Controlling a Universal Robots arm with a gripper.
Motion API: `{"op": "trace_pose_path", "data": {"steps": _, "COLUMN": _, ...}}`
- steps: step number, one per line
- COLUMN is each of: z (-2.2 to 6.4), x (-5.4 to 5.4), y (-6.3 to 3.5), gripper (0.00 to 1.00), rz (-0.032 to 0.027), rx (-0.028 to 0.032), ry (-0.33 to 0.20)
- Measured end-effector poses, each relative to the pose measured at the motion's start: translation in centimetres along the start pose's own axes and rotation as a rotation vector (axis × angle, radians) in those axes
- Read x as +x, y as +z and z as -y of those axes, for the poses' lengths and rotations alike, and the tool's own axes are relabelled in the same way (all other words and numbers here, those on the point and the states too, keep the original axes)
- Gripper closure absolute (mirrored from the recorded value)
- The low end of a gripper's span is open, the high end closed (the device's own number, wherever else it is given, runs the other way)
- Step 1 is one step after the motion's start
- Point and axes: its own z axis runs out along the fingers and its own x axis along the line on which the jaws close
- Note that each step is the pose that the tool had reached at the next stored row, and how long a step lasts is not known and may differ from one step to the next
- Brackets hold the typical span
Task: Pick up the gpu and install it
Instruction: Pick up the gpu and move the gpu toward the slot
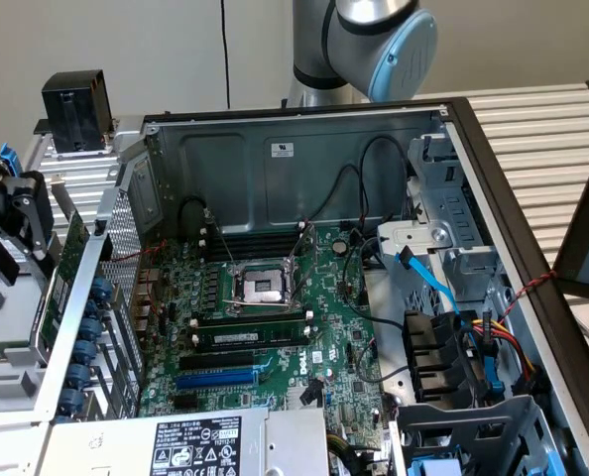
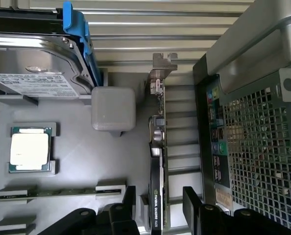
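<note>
**Over the parts tray (image 2: 77, 161): gripper (image 2: 160, 196) open astride the gpu (image 2: 157, 147)**

The gpu stands on edge in a groove of the tray, just beside the case (image 2: 263, 161), with its metal bracket at the end away from the gripper. Upright like this, it probably offers both flat faces to a pinch. The two fingers (image 2: 130, 198) are spread wide, one on each side of the card's near end. A gap shows on both sides, and nothing is held. In the exterior view the gripper hangs at the exterior view's left, outside the case, so the card is not yet lifted or installed.

Each part sits in its own recess, likely to keep it placed for pickup. There is one of each: gpu, hard drive (image 2: 33, 63), CPU (image 2: 30, 149), RAM stick (image 2: 57, 193) and grey block (image 2: 112, 107). One motherboard (image 1: 275, 327) lies inside the case.
</note>
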Motion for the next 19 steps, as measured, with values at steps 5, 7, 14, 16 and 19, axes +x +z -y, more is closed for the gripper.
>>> {"op": "trace_pose_path", "data": {"steps": 5, "z": 0.20, "x": 0.3, "y": 0.79, "gripper": 0.49, "rz": 0.0042, "rx": -0.0009, "ry": 0.005}}
{"op": "trace_pose_path", "data": {"steps": 7, "z": 0.22, "x": 0.4, "y": 0.93, "gripper": 0.49, "rz": 0.0078, "rx": -0.0038, "ry": 0.016}}
{"op": "trace_pose_path", "data": {"steps": 14, "z": 0.69, "x": 0.5, "y": 1.90, "gripper": 0.49, "rz": 0.0138, "rx": -0.0176, "ry": 0.033}}
{"op": "trace_pose_path", "data": {"steps": 16, "z": 0.74, "x": 0.5, "y": 2.22, "gripper": 0.49, "rz": 0.0140, "rx": -0.0179, "ry": 0.031}}
{"op": "trace_pose_path", "data": {"steps": 19, "z": 0.79, "x": 0.6, "y": 2.46, "gripper": 0.49, "rz": 0.0123, "rx": -0.0254, "ry": 0.014}}
